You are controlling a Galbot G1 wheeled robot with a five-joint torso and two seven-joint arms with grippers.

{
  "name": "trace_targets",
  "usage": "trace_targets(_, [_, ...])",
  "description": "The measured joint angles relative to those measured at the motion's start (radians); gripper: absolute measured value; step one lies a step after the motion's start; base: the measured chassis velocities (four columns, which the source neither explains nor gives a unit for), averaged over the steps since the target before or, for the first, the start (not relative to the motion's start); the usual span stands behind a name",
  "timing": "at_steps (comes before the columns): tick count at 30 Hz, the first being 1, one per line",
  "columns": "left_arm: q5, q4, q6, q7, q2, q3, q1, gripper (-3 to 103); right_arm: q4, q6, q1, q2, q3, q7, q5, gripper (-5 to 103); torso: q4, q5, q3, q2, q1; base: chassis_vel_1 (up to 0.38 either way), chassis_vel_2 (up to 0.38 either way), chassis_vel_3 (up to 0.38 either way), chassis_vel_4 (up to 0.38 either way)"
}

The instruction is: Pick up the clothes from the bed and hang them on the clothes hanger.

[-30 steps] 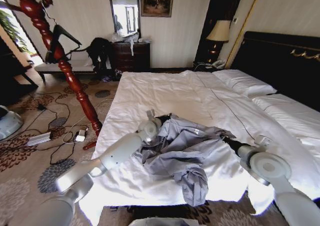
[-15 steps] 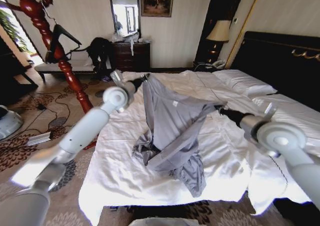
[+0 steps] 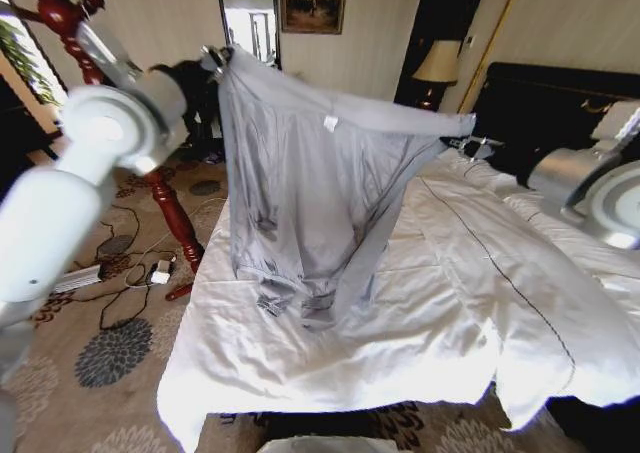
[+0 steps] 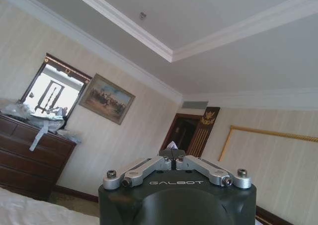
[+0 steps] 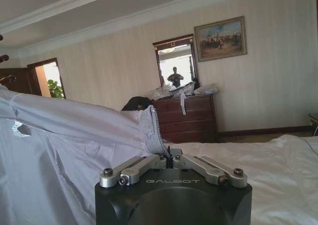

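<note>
The shirt [image 3: 310, 193], one light grey-blue garment, hangs stretched in the air between two grippers above the bed [image 3: 430, 313]. The left gripper [image 3: 215, 58] is raised high on the robot's left, pinched shut on one top corner of the shirt; in the left wrist view its fingers [image 4: 172, 155] are closed together with a scrap of pale cloth showing between them. The right gripper [image 3: 470, 143] is a little lower on the robot's right, over the pillow end of the bed, and its jaws are clamped on the other top edge; the right wrist view shows the hem [image 5: 149, 130] caught in the closed fingertips [image 5: 169, 160]. From that taut top edge the shirt falls like a curtain, its lower end bunched and touching the white sheet. One dark-red wooden coat stand [image 3: 160, 188] stands on the carpet just left of the bed, behind the left arm. One lamp [image 3: 437, 65] sits near the headboard.
</note>
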Motion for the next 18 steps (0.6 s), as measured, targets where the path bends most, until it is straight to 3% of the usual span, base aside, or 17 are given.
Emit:
trace_targets(4, [-0.002, -0.076, -0.002, -0.04, 0.032, -0.028, 0.095, 0, 0.059, 0.003, -0.021, 0.03, -0.025, 0.024, 0.013, 1, -0.0003, 0.0009, 0.0, 0.0, 0.0, 0.0, 0.0, 0.0, 0.0])
trace_targets(9, [0.049, -0.147, -0.003, -0.097, -0.006, -0.047, 0.232, 0, 0.145, 0.013, -0.008, 0.07, -0.091, 0.032, 0.022, 1, -0.0009, 0.0006, 0.0, 0.0, 0.0, 0.0, 0.0, 0.0, 0.0])
trace_targets(17, [0.116, -0.104, 0.024, -0.088, -0.012, -0.079, 0.361, -3, 0.133, 0.01, -0.02, 0.071, -0.109, 0.018, 0.041, 1, -0.0002, 0.0004, 0.0, 0.0, 0.0, 0.0, 0.0, 0.0, 0.0])
trace_targets(18, [0.12, -0.09, 0.036, -0.08, -0.017, -0.075, 0.361, 2, 0.133, 0.007, -0.018, 0.071, -0.11, 0.018, 0.051, 1, -0.0004, 0.0006, 0.0, 0.0, 0.0, 0.0, 0.0, 0.0, 0.0])
